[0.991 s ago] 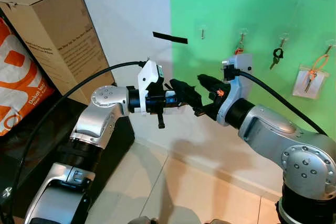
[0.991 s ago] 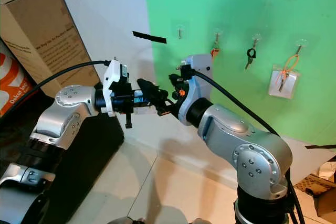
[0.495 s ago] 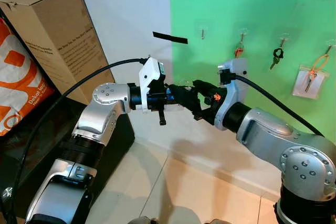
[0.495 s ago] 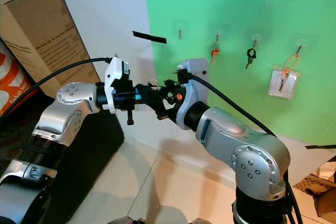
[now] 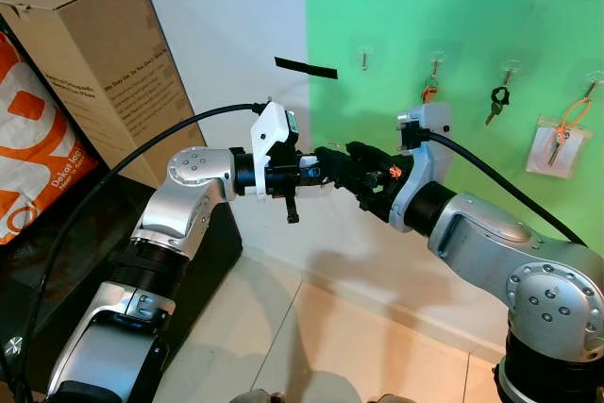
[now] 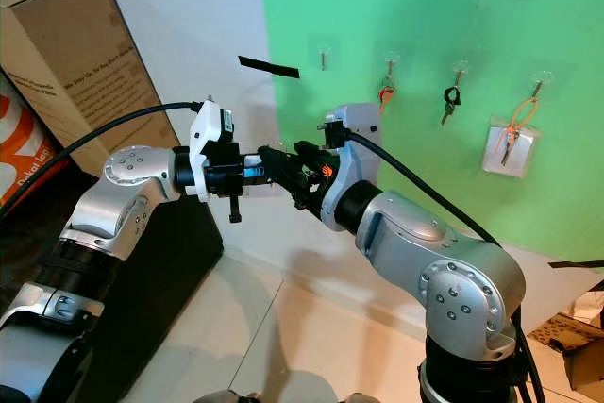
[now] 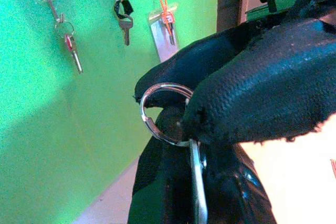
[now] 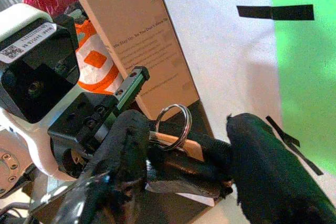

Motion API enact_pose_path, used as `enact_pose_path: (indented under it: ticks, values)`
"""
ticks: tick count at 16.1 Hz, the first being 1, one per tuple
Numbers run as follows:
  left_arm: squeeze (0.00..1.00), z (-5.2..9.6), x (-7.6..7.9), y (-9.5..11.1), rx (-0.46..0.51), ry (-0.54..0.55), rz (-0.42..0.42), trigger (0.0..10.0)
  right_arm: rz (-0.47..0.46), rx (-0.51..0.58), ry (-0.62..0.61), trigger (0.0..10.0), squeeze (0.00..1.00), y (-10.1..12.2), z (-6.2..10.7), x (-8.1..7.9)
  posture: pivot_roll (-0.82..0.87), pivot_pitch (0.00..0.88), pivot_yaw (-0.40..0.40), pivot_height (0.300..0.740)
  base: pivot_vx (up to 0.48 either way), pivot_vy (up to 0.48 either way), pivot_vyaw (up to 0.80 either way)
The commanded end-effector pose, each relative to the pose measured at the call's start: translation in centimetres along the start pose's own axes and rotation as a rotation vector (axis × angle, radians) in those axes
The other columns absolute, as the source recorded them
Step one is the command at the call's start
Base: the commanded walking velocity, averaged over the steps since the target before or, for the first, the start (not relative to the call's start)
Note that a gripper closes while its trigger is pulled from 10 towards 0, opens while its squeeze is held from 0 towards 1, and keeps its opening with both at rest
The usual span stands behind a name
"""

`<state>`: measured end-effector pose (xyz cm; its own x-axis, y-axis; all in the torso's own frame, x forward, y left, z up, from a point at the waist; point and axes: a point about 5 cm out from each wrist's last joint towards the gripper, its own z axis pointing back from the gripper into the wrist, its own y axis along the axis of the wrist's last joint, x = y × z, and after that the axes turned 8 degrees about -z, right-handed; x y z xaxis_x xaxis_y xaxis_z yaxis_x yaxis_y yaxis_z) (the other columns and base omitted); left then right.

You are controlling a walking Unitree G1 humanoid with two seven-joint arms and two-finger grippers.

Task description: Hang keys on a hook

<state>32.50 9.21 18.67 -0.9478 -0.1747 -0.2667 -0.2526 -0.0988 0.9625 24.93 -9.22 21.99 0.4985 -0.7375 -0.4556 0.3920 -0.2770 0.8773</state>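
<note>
Green wall panel (image 5: 472, 7) carries a row of hooks in the left eye view: an empty hook (image 5: 364, 60) at about twelve o'clock above the grippers, then three further hooks toward two o'clock already hung with keys. A cardboard box (image 5: 104, 63) stands at ten o'clock. Both arms meet mid-frame; the left gripper (image 5: 326, 172) and the right gripper (image 5: 363, 176) overlap tip to tip, and the keys are too small to pick out between them.

The right eye view shows the same meeting, the left gripper (image 6: 274, 169) reaching toward three o'clock into the right gripper (image 6: 304, 175).

Seen from the left wrist, the key itself is pinched by the left fingers, and its silver ring sticks out free beyond their tips; a key blade drops toward six o'clock. The right gripper's black finger crowds in from three o'clock.

From the right wrist, the key ring (image 8: 173, 120) stands upright out of the left gripper's clenched tips, while the right fingers (image 8: 268, 166) are spread wide on either side of it, not yet closed.

This looks like a hand-over. Next, the right jaws likely need to close on the ring before the left lets go, then carry it up to the empty hook.
</note>
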Motion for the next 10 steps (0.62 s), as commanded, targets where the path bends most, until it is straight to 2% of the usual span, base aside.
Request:
enact_pose_path:
  ticks: [1, 10]
  values:
    - [0.0, -0.05, -0.45, 0.43, -0.012, 0.01, -0.028, 10.0, 0.014, -0.015, 0.031, 0.0, 0.0, -0.18, -0.17, -0.54, -0.19, 0.0, 0.095, 0.74, 0.0, 0.0, 0.0]
    - [0.0, -0.72, -0.68, 0.38, -0.004, 0.027, -0.041, 10.0, 0.06, -0.033, 0.055, 0.0, 0.0, -0.35, -0.14, -1.01, -0.2, 0.0, 0.092, 0.74, 0.0, 0.0, 0.0]
